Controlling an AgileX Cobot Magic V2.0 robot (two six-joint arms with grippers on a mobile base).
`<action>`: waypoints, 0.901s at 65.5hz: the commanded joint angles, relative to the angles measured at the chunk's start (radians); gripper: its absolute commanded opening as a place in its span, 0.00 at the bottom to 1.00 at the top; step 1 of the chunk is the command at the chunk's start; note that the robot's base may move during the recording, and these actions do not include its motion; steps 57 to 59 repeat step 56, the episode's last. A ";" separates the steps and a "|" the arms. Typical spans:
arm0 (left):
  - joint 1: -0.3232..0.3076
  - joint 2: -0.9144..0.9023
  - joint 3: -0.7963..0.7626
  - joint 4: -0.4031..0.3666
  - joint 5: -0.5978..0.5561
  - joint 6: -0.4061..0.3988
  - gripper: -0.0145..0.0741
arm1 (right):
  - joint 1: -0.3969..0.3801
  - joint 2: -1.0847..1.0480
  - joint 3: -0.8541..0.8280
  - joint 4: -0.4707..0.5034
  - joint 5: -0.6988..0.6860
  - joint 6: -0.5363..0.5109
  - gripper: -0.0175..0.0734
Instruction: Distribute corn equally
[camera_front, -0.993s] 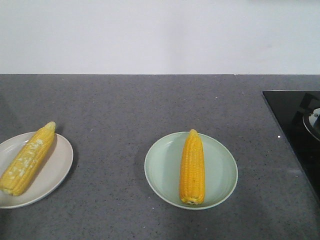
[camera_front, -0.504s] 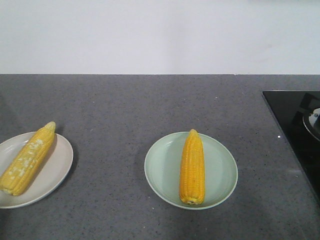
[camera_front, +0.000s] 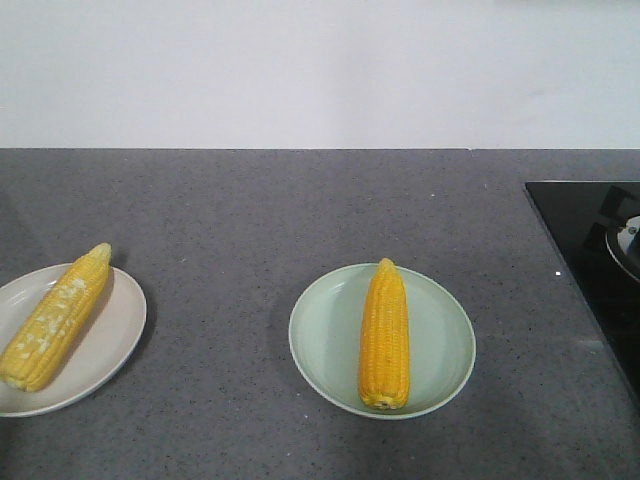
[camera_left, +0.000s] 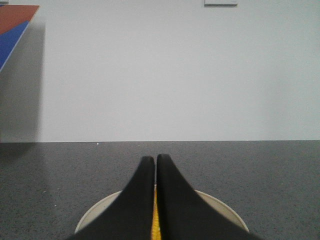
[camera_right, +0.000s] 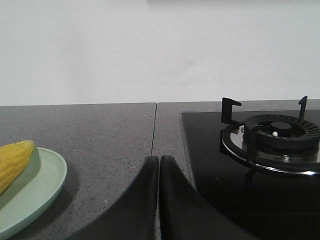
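Grey speckled countertop, white wall behind; no legible writing. Two cobs, two plates — one corn cob on the green plate, one whitish-patched cob on the cream plate. Left gripper pressed together above the cream plate; right gripper likewise closed, empty. Only the right wrist view shows most of the gas burner.
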 joint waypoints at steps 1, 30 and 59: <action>0.002 -0.016 -0.022 -0.002 -0.074 -0.006 0.15 | 0.002 -0.007 0.008 -0.007 -0.086 -0.009 0.19; 0.002 -0.016 -0.022 -0.002 -0.074 -0.006 0.16 | 0.095 -0.007 0.009 -0.007 -0.080 -0.009 0.19; 0.002 -0.016 -0.022 -0.002 -0.074 -0.006 0.16 | 0.081 -0.007 0.009 -0.007 -0.080 -0.009 0.19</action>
